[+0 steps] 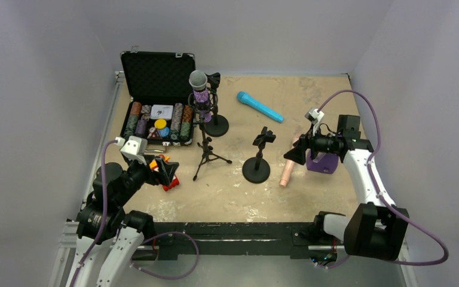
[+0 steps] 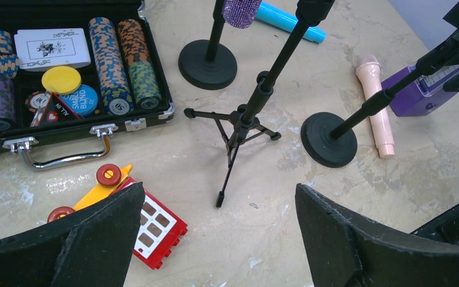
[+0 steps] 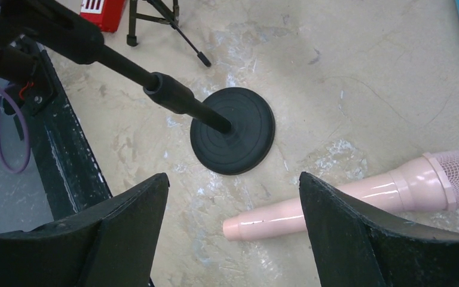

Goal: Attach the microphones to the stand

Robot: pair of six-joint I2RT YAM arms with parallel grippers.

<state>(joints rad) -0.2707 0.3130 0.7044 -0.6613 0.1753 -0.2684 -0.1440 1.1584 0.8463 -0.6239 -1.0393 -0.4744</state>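
The pale pink plastic stick microphone (image 3: 334, 206) lies flat on the tan table (image 1: 299, 89), just beside the round base of the empty black clip stand (image 3: 245, 149). The bright blue stick microphone (image 1: 260, 106) lies farther back. The glittery purple microphone with the silver mesh head (image 1: 199, 89) stands upright in a clip at the rear.

Expect the pink 1 to be light, rigid and glossy, so it may roll or slip. Take it across the handle near the middle, clear of the mesh head and the narrow tail.

Your right arm (image 1: 358, 170) reaches well above it, wrist pitched down, jaws spread wide, holding nothing and not touching it. Your left arm (image 1: 110, 197) hangs over the red and yellow plastic toy (image 2: 155, 236), jaws fully spread and empty.
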